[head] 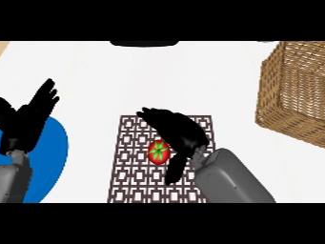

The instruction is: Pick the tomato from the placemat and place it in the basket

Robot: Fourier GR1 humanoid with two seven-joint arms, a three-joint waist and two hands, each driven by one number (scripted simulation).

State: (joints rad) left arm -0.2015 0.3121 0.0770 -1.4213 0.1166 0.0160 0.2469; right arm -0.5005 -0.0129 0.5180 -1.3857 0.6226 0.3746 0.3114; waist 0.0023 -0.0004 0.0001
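A red tomato (157,152) with a green stem lies on the brown patterned placemat (129,164) at the counter's front centre. My right hand (177,131) hovers over the mat just right of the tomato, fingers stretched up and to the left, thumb hanging down beside the fruit; the hand is open and partly hides the tomato's right side. The wicker basket (302,90) stands at the right edge of the counter. My left hand (25,119) rests open at the left, fingers up.
A blue plate (52,152) lies under the left hand at the left edge. A dark object (144,43) sits at the counter's far edge. White counter top lies between the mat and the basket.
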